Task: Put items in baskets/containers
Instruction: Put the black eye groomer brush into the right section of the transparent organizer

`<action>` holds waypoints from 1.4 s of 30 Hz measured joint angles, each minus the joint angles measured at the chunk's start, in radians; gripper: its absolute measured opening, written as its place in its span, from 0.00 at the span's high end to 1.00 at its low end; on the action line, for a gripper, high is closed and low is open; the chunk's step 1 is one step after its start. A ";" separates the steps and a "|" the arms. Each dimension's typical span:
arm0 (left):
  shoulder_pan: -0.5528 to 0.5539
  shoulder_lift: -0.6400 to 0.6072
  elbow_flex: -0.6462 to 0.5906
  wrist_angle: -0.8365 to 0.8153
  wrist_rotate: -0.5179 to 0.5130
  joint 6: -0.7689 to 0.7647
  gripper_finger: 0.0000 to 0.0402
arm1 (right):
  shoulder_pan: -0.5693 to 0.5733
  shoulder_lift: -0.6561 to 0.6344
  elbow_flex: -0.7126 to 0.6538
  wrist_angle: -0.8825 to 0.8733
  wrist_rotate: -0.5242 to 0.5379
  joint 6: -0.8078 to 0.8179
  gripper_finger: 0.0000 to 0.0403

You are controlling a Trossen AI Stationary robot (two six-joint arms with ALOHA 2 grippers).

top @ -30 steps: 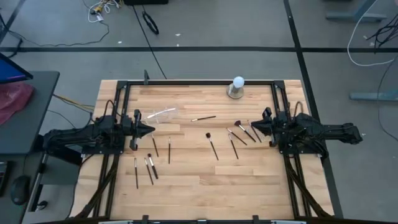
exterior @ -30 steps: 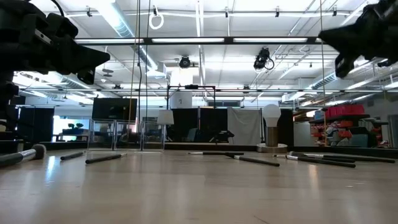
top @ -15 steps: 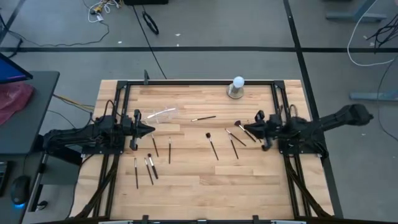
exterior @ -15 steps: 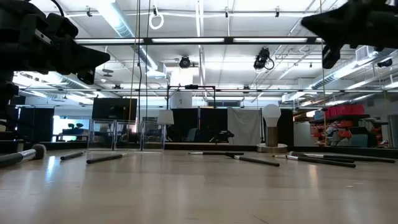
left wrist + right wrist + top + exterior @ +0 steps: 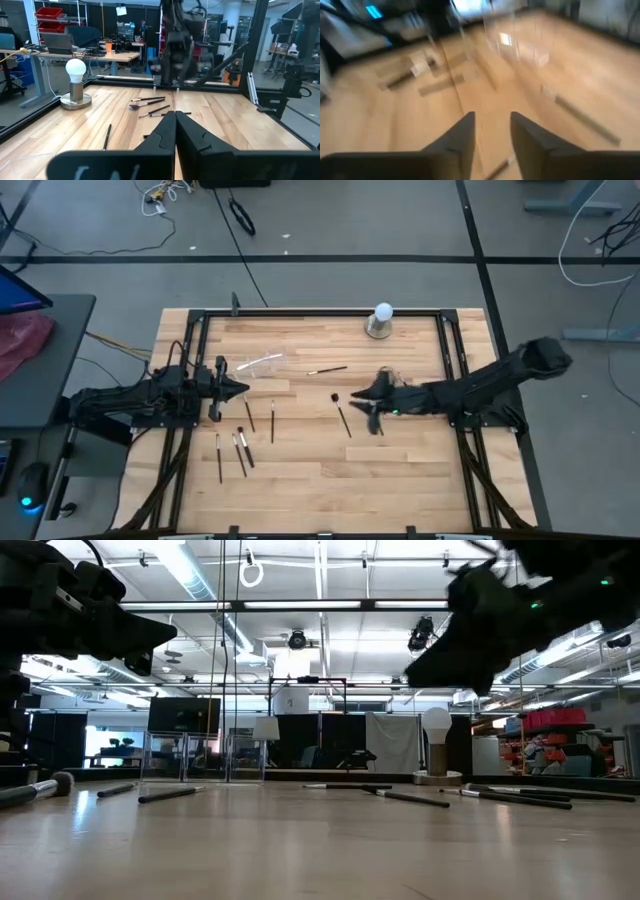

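Several thin dark makeup brushes lie flat on the wooden table: a group at the near left [image 5: 240,448], one in the middle [image 5: 341,416], one farther back [image 5: 327,369], and more at the right [image 5: 150,102]. The clear plastic holder [image 5: 262,364] stands at the far left. My right gripper [image 5: 364,404] hangs open over the middle of the table, above the brushes and touching none; its fingers [image 5: 465,135] stand apart. My left gripper [image 5: 243,390] waits shut at the left, just near of the holder, holding nothing [image 5: 174,131].
A white ball on a grey round base [image 5: 381,321] stands at the far edge, right of the middle. A black frame [image 5: 300,312] runs around the table top. The near half of the table holds only the left group of brushes.
My right arm has reached out from the table's right side toward the left, and its gripper now hangs lower, over the middle, above the brushes there. Its fingertips, together before, now stand apart. The brushes and the holder have not moved.
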 joint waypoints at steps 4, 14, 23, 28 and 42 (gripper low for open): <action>0.000 0.000 0.000 0.000 0.000 0.000 0.99 | 0.015 0.183 0.172 -0.217 0.083 0.113 0.54; 0.000 0.000 0.000 0.000 0.000 0.000 0.99 | 0.026 0.501 0.344 -0.296 0.230 0.213 0.56; 0.000 0.000 0.000 0.000 0.000 0.000 0.99 | 0.026 0.517 0.338 -0.365 0.221 0.298 0.68; 0.000 0.000 0.000 0.000 0.000 0.000 0.99 | 0.026 0.516 0.303 -0.323 0.204 0.318 0.74; 0.000 0.000 0.000 0.000 0.000 -0.061 0.99 | 0.048 0.563 0.175 -0.063 0.210 0.266 0.97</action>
